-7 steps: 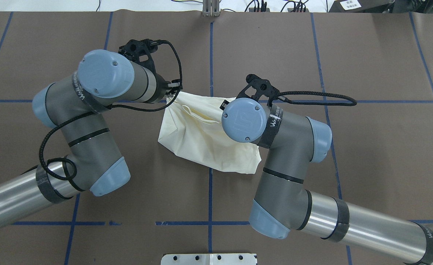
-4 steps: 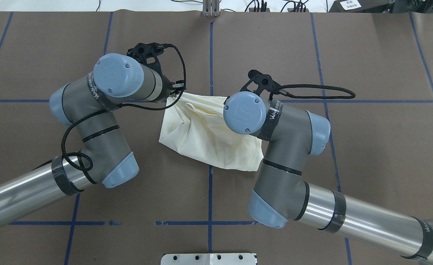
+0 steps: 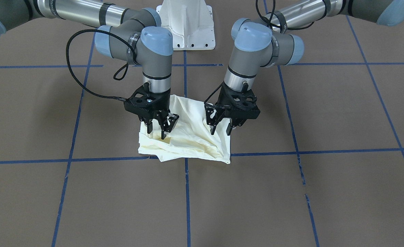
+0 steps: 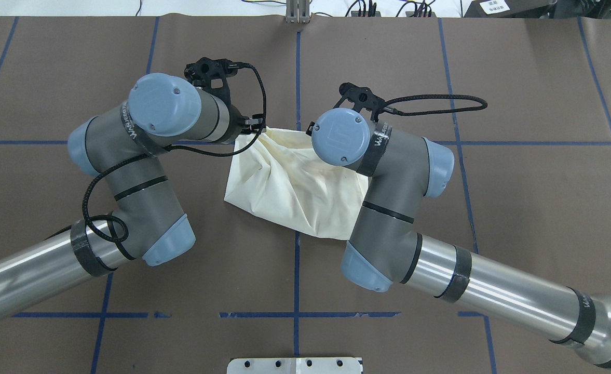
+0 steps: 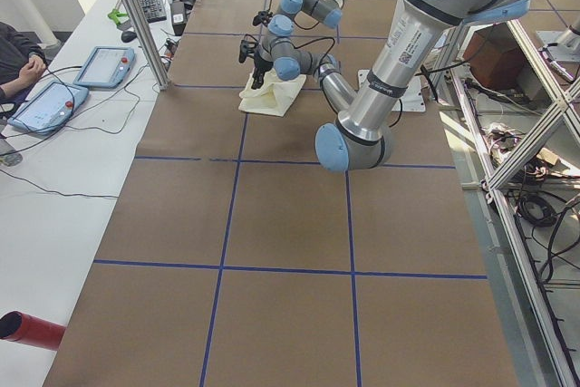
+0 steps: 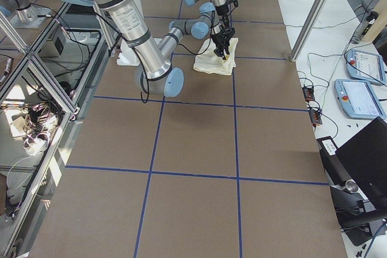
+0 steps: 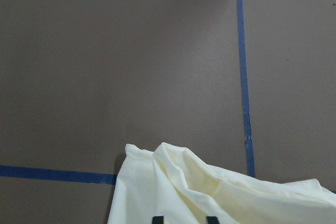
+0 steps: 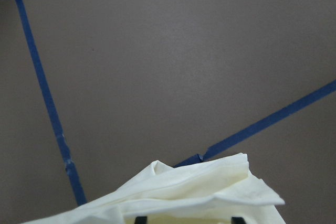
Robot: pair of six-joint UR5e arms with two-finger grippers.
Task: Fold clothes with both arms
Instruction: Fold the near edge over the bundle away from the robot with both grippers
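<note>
The silver-and-grey right arm (image 4: pixel 388 171) has swung inward over the creased cream-white shirt (image 4: pixel 284 192), lying mid-way on the brown, blue-taped bench (image 4: pixel 518 104), long axis crosswise, slanting robotward on its right. The black right hand (image 3: pixel 156 133) and left hand (image 3: pixel 221 132) hover just above, fingers spread.

A brown sheet (image 4: pixel 518 218) is covering the whole table, and blue tape lines (image 4: pixel 297 67) are dividing it into large squares. A white bench (image 5: pixel 63 197) is running along one side, carrying a tablet (image 5: pixel 104 65) with a red button, a second tablet (image 5: pixel 45 106), a keyboard (image 5: pixel 149 2) and loose wires (a red cylinder (image 5: pixel 32 330) is showing at its near end). A person (image 5: pixel 18 52) is sitting there, only partly in view. Silver metal posts (image 5: pixel 136 20) are rising at the table's edge. Opposite, an open metal frame (image 5: pixel 535 106) is standing over coiled black cables (image 5: pixel 535 215). Bright, even light is falling everywhere.
</note>
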